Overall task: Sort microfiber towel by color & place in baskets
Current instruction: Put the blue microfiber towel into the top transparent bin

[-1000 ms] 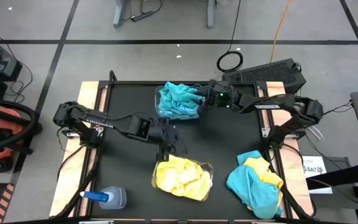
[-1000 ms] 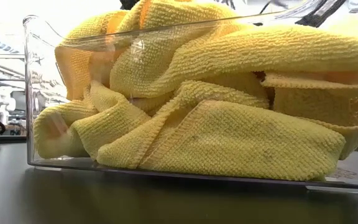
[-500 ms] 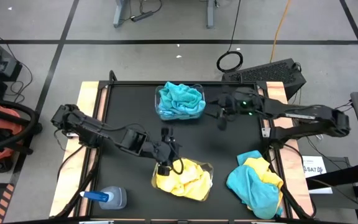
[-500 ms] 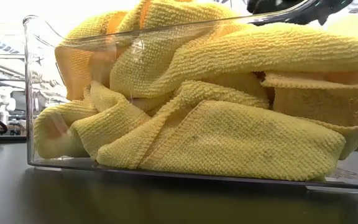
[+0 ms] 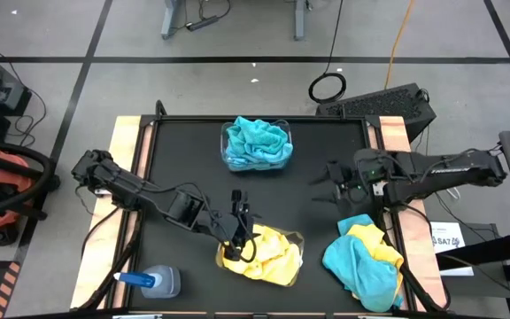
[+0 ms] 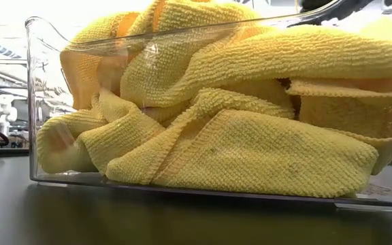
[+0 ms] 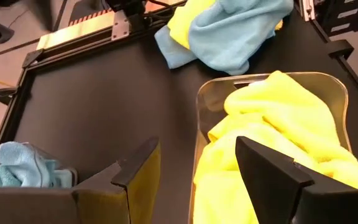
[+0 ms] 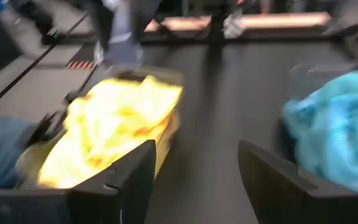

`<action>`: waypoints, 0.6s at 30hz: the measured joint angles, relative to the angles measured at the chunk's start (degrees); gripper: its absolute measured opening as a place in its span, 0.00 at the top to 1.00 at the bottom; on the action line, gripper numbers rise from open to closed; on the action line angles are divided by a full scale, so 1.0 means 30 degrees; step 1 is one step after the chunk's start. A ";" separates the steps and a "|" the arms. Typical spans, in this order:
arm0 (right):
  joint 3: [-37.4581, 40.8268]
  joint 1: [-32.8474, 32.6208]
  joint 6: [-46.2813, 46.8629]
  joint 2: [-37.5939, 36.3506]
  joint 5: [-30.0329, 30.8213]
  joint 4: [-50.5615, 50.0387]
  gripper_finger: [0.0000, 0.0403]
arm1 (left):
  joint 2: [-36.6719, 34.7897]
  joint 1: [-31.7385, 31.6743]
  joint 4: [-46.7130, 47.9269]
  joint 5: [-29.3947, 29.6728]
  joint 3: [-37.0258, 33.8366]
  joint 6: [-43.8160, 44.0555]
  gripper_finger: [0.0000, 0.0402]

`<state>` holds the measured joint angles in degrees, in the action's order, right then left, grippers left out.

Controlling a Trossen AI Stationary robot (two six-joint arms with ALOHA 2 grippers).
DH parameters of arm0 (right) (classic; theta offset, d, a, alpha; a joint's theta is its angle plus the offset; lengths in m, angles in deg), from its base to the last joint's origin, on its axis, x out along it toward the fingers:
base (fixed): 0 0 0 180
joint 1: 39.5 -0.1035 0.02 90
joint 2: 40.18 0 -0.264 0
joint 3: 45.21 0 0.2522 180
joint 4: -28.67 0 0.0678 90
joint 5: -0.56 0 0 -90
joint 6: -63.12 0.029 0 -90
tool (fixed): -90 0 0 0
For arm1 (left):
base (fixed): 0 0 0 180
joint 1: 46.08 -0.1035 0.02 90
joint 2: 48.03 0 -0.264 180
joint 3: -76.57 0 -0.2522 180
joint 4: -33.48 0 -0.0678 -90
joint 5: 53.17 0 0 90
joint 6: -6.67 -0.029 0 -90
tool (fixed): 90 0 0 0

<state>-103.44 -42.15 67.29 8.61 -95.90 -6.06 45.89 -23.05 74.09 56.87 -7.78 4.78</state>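
Observation:
Yellow microfiber towels (image 5: 259, 252) fill a clear basket (image 5: 297, 239) near the table's front edge, and they fill the low view (image 6: 216, 122). Turquoise towels (image 5: 257, 143) lie in the second basket (image 5: 228, 152) at the far middle. A mixed pile of turquoise and yellow towels (image 5: 363, 257) rests on the table's right front corner. My left gripper (image 5: 235, 232) hangs open over the yellow basket's left rim (image 7: 199, 99), with nothing between its fingers. My right gripper (image 5: 324, 183) is open and empty above the table, right of centre (image 8: 197, 168).
A clear spray bottle with a blue cap (image 5: 153, 282) lies at the front left corner. Bare black tabletop (image 5: 184, 151) stretches between the two baskets and along the left side. The pile reaches the black right rail (image 5: 395, 133).
My right gripper has drawn back from the turquoise basket toward the table's right and near edges, rising as it went. My left gripper has swung from the table's middle toward the near edge, ending over the yellow basket's left rim. The towels have kept still.

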 joint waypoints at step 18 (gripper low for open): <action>0.0000 -0.7823 0.7096 0.0321 0.0256 -0.4060 0.46 | 0.0055 0.0261 -0.1532 -0.0083 -0.1501 0.0000 0.46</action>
<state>-103.44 -65.62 88.58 9.58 -95.13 -18.24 46.06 -22.27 69.50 56.62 -12.28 4.78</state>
